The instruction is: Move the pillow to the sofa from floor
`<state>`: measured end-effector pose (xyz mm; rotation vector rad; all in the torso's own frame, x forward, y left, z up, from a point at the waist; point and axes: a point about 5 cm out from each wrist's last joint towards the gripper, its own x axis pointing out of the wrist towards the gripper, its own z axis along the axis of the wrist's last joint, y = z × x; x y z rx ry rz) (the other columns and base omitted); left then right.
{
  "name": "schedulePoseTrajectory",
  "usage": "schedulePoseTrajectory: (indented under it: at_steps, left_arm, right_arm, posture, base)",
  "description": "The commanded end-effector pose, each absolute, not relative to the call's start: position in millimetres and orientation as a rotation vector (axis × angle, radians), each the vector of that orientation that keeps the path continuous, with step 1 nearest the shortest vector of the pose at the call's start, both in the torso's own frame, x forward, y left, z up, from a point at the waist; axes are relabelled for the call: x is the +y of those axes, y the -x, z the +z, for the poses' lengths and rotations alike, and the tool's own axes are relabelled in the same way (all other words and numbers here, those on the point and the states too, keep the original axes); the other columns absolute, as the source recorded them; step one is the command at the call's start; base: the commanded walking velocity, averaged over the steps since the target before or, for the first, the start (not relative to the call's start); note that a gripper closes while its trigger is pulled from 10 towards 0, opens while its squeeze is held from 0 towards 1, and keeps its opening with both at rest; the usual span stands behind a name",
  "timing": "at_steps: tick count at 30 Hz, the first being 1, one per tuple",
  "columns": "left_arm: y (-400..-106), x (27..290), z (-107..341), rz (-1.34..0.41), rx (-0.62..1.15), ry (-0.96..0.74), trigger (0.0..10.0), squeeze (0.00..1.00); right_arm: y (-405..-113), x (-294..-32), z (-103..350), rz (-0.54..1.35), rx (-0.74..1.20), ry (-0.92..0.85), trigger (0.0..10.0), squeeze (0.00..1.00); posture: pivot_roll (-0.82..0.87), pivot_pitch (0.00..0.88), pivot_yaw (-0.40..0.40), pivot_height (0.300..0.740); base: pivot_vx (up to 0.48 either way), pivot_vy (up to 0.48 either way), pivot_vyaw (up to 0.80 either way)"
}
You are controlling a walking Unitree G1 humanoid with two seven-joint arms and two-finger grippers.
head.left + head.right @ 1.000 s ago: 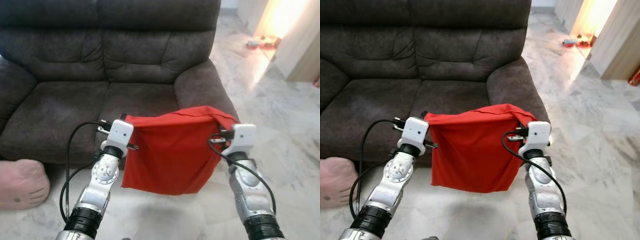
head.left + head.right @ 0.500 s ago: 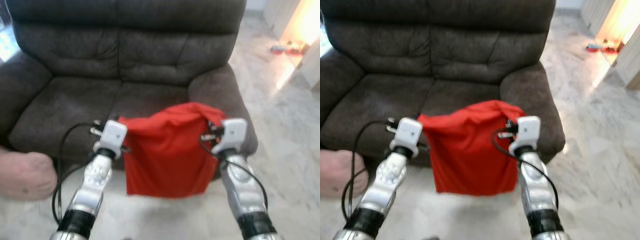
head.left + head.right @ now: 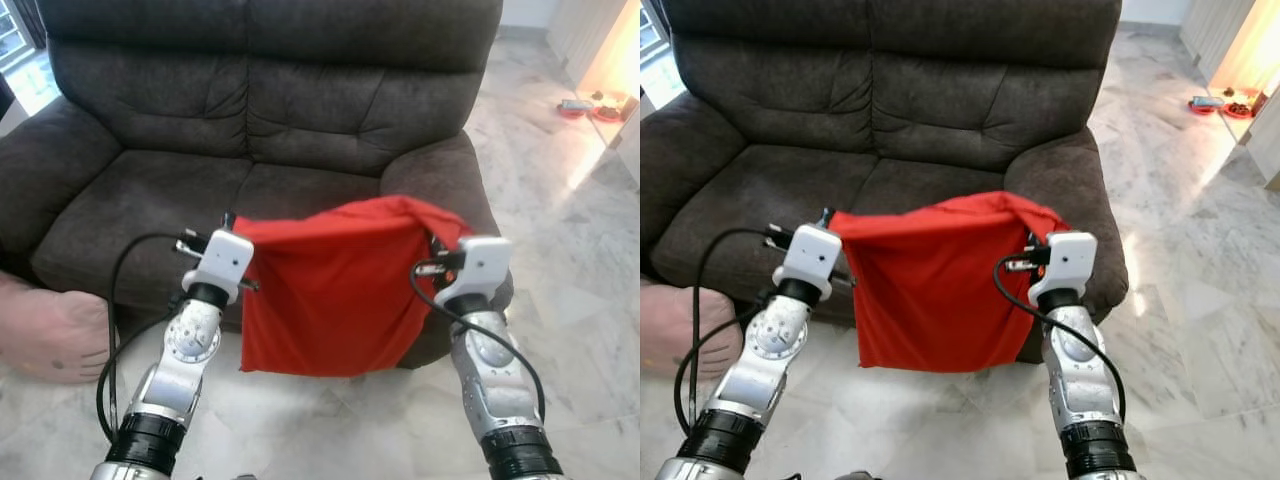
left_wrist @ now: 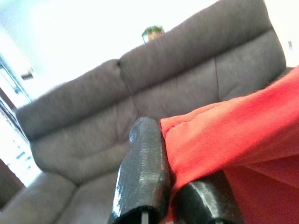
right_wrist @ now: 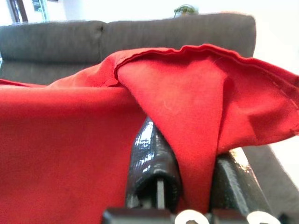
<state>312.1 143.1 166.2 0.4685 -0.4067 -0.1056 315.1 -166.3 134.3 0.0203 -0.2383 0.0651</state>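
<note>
Your view has swung left toward the sofa point(image 3: 200, 190), red cloth point(image 3: 335, 295) (hanging limp) before its seat, left gripper point(image 4: 170, 186) and right gripper point(image 5: 187, 179) each pinching a top corner.

A pale pink cushion point(image 3: 45, 335) lies at far left; white marble floor point(image 3: 570, 270) spreads to the right

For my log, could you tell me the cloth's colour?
Plain red cloth, clearest in the right eye view.
</note>
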Motion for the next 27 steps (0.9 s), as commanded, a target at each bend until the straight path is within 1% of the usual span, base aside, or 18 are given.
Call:
schedulePoseTrajectory:
  at_steps: [1, 6, 11, 18, 27]
  left_arm:
    - [-307, 145, 186, -0.083, -0.503, -0.471, 10.0, 0.00]
    - [-303, 147, 188, -0.055, -0.513, -0.453, 10.0, 0.00]
    - [-306, 143, 195, -0.048, -0.533, -0.451, 10.0, 0.00]
    - [-307, 146, 206, -0.028, -0.556, -0.458, 10.0, 0.00]
    - [-306, 148, 219, -0.001, -0.587, -0.463, 10.0, 0.00]
  right_arm:
    - [-314, -171, 159, 0.035, -0.357, -0.014, 10.0, 0.00]
    - [-312, -172, 162, 0.031, -0.374, -0.021, 10.0, 0.00]
    - [-313, -166, 169, 0.049, -0.397, -0.030, 10.0, 0.00]
    - [-314, -162, 183, 0.062, -0.443, -0.034, 10.0, 0.00]
    - [-313, -158, 190, 0.079, -0.466, -0.028, 10.0, 0.00]
  posture:
    - [0.10, 0.062, -0.019, 0.740]
    - [0.10, 0.057, -0.021, 0.740]
    - [0.10, 0.047, -0.017, 0.740]
    - [0.10, 0.038, -0.014, 0.740]
    - [0.10, 0.035, -0.015, 0.740]
  base:
    - [0.000, 0.000, 0.00]
    - [0.000, 0.000, 0.00]
    - [0.000, 0.000, 0.00]
    - [0.249, 0.000, 0.00]
    - [0.258, 0.000, 0.00]
